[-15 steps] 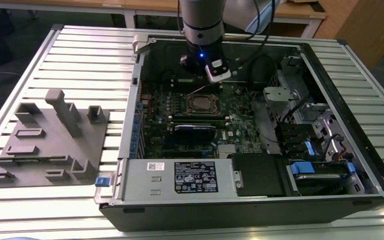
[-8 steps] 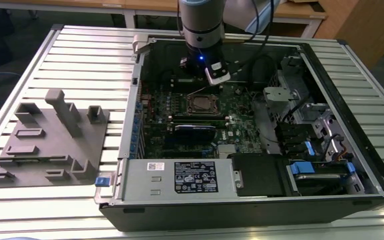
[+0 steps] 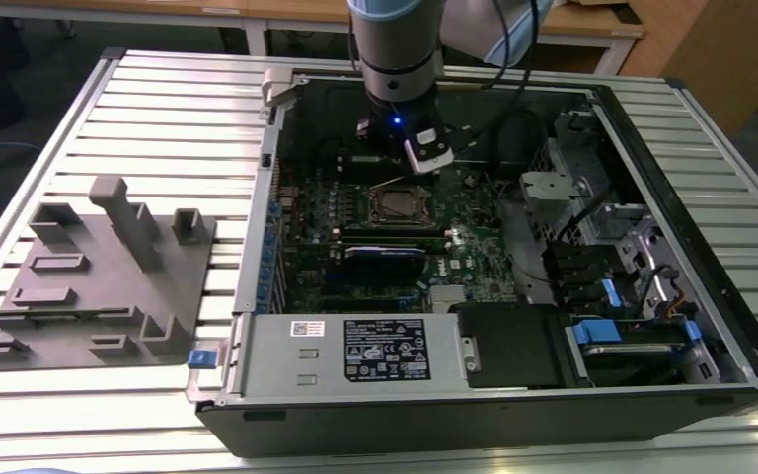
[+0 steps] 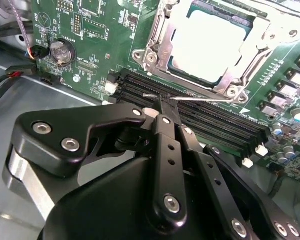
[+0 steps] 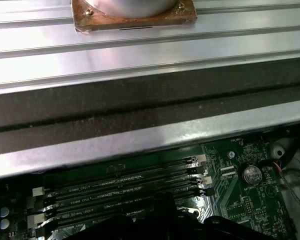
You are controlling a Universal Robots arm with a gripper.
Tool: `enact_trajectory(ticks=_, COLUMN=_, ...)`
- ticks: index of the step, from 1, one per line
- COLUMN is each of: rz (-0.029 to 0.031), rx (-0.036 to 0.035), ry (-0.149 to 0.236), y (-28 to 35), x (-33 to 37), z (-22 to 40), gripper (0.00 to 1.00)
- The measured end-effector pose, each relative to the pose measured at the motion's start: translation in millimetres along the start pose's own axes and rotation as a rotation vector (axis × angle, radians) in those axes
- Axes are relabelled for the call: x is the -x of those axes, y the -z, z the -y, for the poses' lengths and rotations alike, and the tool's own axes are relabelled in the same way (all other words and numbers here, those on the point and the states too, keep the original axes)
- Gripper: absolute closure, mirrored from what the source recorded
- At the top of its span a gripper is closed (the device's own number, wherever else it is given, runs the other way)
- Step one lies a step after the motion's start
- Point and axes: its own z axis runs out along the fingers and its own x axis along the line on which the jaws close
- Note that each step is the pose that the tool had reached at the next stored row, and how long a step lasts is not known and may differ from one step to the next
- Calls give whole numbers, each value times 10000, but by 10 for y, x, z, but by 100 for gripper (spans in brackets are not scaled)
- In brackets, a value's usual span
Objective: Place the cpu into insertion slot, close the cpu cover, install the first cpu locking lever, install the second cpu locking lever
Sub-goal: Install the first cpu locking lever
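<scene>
The cpu point(image 4: 210, 42) sits in the insertion slot point(image 3: 399, 205), its pale top washed out by glare, and the cpu cover point(image 4: 157, 42) lies flat around it. The gripper point(image 4: 162, 106) hangs just beside the slot, over the memory slots point(image 4: 220, 122). Its jaws are drawn together at a thin locking lever point(image 4: 205, 99); they do not pinch it.

cpu point(image 4: 210, 47): pale silvery; cpu cover point(image 4: 159, 41): silvery metal; circuit board point(image 4: 95, 55): green; memory slots point(image 4: 212, 120): black; tabletop point(image 3: 155, 109): silver, ribbed stripes; fixture block point(image 3: 103, 286): grey.
</scene>
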Motion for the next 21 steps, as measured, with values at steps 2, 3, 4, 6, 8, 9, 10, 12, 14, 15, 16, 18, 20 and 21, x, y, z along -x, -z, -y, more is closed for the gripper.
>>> enact_trajectory(ticks=2, rz=24, rx=6, ry=9, y=-14, x=-3, z=4, gripper=89)
enact_trajectory(ticks=3, rz=35, rx=9, ry=12, y=-22, x=-5, z=7, gripper=89)
enact_trajectory(ticks=4, rz=44, rx=10, ry=14, y=-30, x=-6, z=9, gripper=89)
enact_trajectory(ticks=6, rz=58, rx=14, ry=16, y=-45, x=-9, z=13, gripper=89)
enact_trajectory(ticks=8, rz=61, rx=13, ry=18, y=-51, x=-11, z=15, gripper=89)
enact_trajectory(ticks=9, rz=62, rx=14, ry=17, y=-52, x=-11, z=14, gripper=89)
enact_trajectory(ticks=10, rz=64, rx=12, ry=11, y=-54, x=-12, z=10, gripper=89)
enact_trajectory(ticks=12, rz=78, rx=5, ry=-40, y=-57, x=-15, z=3, gripper=89)
enact_trajectory(ticks=14, rz=90, rx=-2, ry=-83, y=-60, x=-22, z=-8, gripper=89)
enact_trajectory(ticks=15, rz=95, rx=-3, ry=-98, y=-61, x=-27, z=-12, gripper=89)
enact_trajectory(ticks=16, rz=98, rx=-5, ry=-110, y=-62, x=-31, z=-15, gripper=89)
enact_trajectory(ticks=18, rz=101, rx=-7, ry=-123, y=-63, x=-34, z=-16, gripper=89)
enact_trajectory(ticks=20, rz=103, rx=-9, ry=-130, y=-64, x=-34, z=-16, gripper=89)
enact_trajectory(ticks=21, rz=199, rx=-62, ry=-466, y=-158, x=-49, z=11, gripper=89)
